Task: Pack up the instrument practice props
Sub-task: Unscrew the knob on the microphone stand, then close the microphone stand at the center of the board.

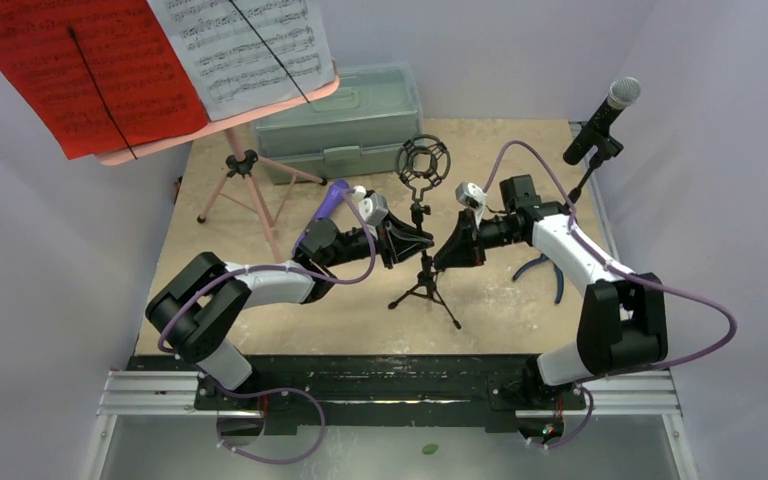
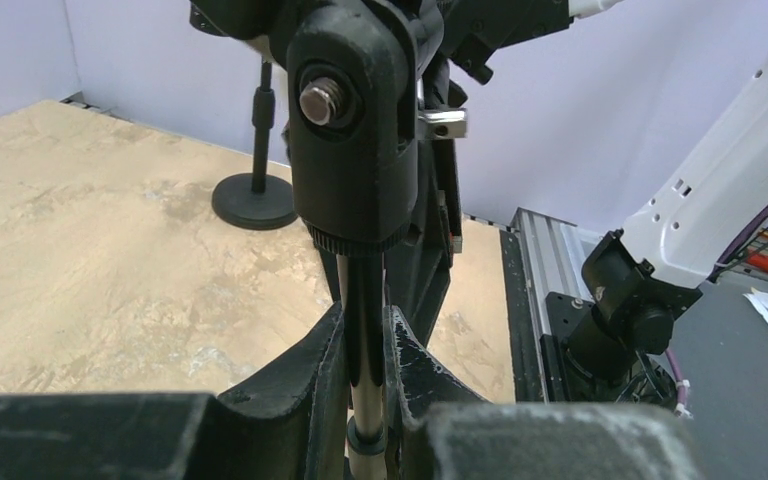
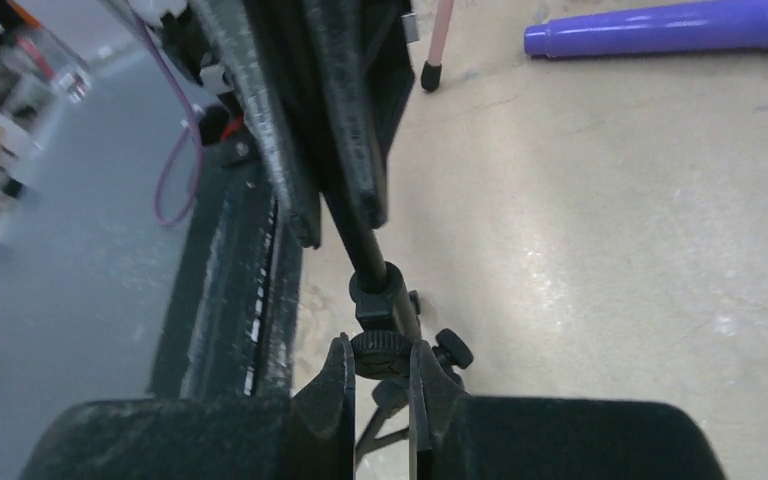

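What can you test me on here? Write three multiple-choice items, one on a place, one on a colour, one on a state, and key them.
1. In the top view the purple mic lies:
A. right of the mic stand
B. left of it
C. under it

2. The page beside the white page is:
A. green
B. yellow
C. red

3. The left pincer is:
A. shut on the mic stand
B. open, holding nothing
C. shut on the purple mic

Key:
1 B, since the mic rests on the table to the stand's left.
2 C, since the red page hangs left of the white one.
3 A, since the left wrist view shows both fingers pressed against the stand's pole.
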Controlling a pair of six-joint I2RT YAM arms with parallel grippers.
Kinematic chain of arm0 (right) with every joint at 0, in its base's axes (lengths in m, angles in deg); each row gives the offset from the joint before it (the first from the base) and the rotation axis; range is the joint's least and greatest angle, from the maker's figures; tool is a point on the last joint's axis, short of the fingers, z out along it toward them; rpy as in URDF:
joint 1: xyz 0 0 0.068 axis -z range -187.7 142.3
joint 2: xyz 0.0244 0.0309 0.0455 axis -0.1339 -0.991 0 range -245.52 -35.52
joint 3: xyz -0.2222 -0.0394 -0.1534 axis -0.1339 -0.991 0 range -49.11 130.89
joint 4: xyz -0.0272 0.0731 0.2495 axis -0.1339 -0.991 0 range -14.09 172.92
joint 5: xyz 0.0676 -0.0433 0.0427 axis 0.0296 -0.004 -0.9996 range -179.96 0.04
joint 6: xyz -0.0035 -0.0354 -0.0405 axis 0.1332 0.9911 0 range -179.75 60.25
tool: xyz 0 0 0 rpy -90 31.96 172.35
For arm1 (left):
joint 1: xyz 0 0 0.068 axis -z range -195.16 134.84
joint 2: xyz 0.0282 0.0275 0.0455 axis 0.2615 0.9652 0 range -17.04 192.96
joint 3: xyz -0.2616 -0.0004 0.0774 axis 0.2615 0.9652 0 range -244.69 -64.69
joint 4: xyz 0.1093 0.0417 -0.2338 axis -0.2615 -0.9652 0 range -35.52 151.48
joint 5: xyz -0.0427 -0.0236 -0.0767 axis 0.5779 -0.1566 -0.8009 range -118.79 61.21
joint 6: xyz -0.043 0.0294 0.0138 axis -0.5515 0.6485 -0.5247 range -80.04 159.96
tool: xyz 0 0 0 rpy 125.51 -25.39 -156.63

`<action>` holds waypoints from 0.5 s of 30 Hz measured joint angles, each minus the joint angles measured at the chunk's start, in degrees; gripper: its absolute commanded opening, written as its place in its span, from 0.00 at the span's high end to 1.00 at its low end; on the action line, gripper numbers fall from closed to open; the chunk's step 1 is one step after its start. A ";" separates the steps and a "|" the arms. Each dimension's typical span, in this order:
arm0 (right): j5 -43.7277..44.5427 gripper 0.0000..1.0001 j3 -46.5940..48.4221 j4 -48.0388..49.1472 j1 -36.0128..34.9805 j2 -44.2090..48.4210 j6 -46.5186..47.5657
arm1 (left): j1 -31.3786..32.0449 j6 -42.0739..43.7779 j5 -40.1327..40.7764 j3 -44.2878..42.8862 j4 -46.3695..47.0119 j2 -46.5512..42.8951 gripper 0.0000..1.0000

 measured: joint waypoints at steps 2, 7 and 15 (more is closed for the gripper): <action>1.31 1.00 0.02 -2.62 -0.57 1.49 7.23 | 0.31 0.00 -0.28 0.00 0.07 0.02 1.00; 11.63 1.00 -2.99 -0.15 -5.73 10.29 19.58 | 0.39 -0.48 -1.29 0.00 0.26 0.24 1.00; 23.78 0.66 -8.24 9.09 -10.05 18.27 21.68 | -0.04 -1.38 -0.98 0.00 0.61 0.55 1.00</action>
